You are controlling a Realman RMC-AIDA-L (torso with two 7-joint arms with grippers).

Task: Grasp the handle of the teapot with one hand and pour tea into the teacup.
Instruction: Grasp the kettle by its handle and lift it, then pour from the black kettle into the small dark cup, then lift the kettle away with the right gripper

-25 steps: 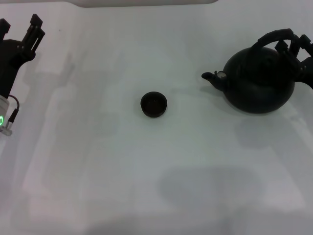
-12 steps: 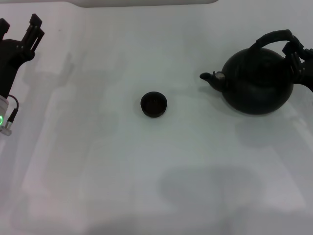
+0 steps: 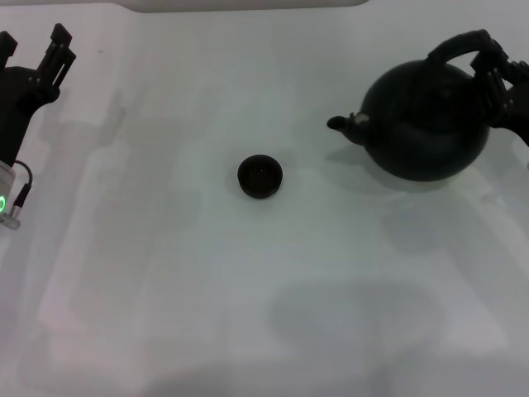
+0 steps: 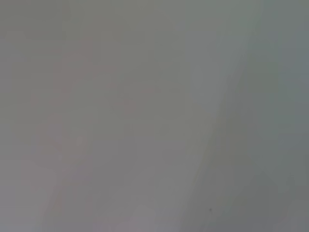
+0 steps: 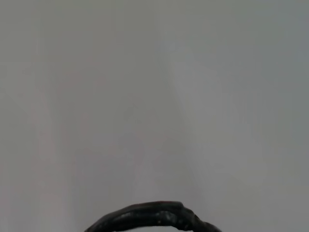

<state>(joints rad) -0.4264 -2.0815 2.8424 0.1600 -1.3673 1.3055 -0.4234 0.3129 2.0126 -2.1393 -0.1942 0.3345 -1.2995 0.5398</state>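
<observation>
tabletop point(image 3: 165, 314) white | teapot point(image 3: 421, 120) upper right, spout toward centre | my right pincer point(image 3: 494, 76) clamped on handle point(image 3: 456, 45) | step: carrying; next: bring spout over teacup point(image 3: 260, 176), centre, tip | left pincer point(image 3: 56, 48) upper left, fingers apart, empty

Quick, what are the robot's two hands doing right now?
Left gripper: open, holding nothing, parked at the table's far left.
Right gripper: shut on the handle of the teapot.
</observation>
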